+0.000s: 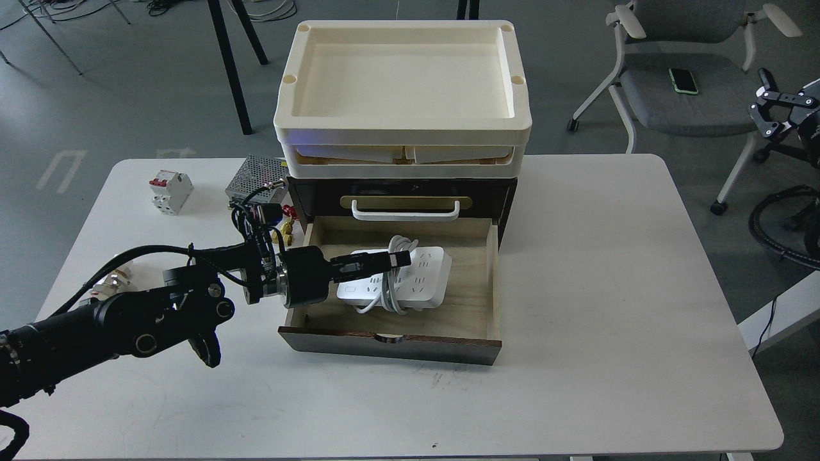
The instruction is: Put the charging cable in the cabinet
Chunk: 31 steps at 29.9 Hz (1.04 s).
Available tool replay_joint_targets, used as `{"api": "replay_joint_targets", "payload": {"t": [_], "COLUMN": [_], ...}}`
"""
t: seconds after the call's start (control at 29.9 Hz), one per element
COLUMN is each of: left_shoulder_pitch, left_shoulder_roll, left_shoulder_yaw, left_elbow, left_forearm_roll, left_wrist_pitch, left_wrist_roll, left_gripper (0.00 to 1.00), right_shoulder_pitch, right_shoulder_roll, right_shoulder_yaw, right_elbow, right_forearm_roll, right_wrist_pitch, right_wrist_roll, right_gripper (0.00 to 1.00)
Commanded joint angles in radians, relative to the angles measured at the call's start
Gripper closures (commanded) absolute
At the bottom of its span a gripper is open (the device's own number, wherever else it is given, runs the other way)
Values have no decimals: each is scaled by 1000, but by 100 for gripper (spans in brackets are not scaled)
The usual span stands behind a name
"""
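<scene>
- As charging cable lies in open drawer, frame centre, left gripper fingers look near-closed over it; can't tell if pinching.
- Release fully, lift straight up, w/o snagging cord.
- Right gripper idle at right edge; state unclear.

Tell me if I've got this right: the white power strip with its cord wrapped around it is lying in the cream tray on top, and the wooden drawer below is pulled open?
Not quite. The head view shows the power strip lying inside the open drawer, not in the cream tray, which holds nothing visible. The rest is right: the cord is wrapped around it, and the drawer is pulled open.
</scene>
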Motion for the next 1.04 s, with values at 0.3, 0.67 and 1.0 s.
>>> {"api": "replay_joint_targets", "payload": {"t": [0.3,0.67,1.0], "left_shoulder_pitch": [0,57,40], "left_shoulder_roll": [146,396,211], "left_shoulder_yaw": [-7,-257,-532], "left_elbow": [-37,-31,358], "left_forearm_roll": [-27,-699,-1112], "left_wrist_pitch": [-15,-269,-269], "left_wrist_roll": [0,0,0], "left_gripper": [8,2,1], "right_shoulder_pitch": [1,1,-8], "right_shoulder_roll": [0,-12,-12], "right_shoulder_yaw": [21,107,172], "right_elbow": [8,170,250], "right_forearm_roll": [0,0,-2], "right_wrist_pitch": [0,0,0], "right_wrist_roll": [0,5,5], "right_gripper": [0,0,0]}}
